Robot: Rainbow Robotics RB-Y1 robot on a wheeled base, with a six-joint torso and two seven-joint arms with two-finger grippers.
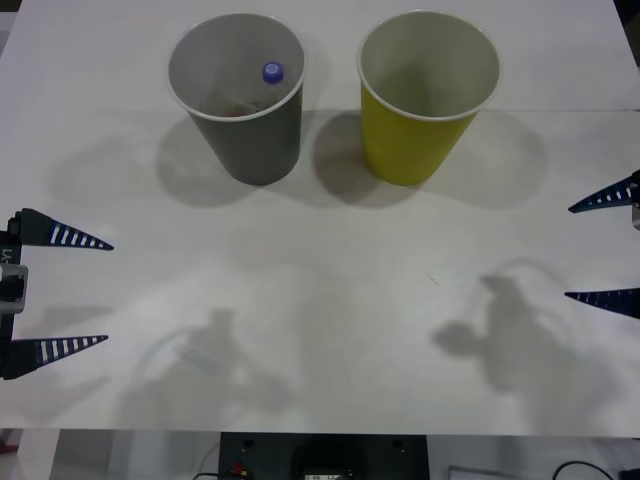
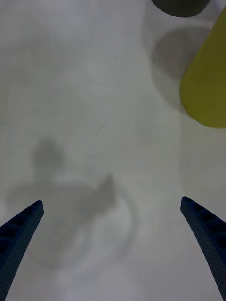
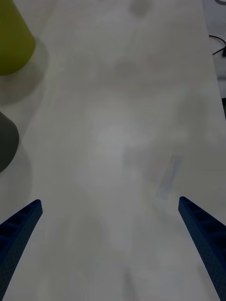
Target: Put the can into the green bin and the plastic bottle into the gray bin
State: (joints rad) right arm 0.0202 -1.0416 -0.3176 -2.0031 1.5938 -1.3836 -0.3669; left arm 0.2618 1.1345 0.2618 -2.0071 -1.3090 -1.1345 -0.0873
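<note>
The gray bin (image 1: 255, 130) stands upright at the back left of the table, and the plastic bottle (image 1: 272, 72) lies inside it with its blue-purple cap showing. To its right stands the green bin (image 1: 415, 135), whose visible inside looks bare. The can is out of view. My left gripper (image 1: 106, 292) hovers open at the table's left edge, holding nothing. My right gripper (image 1: 570, 252) hovers open at the right edge, also holding nothing. The right wrist view shows the right gripper (image 2: 111, 201) over bare table, with the green bin (image 2: 207, 89) and gray bin (image 2: 181, 7) beyond. The left gripper (image 3: 109, 201) sees both the green bin (image 3: 12, 42) and the gray bin (image 3: 7, 138).
The white table (image 1: 320, 330) spreads wide between the grippers and carries only arm shadows. Its front edge runs near the bottom of the front view, with the robot's dark base and cables (image 1: 320, 458) below it.
</note>
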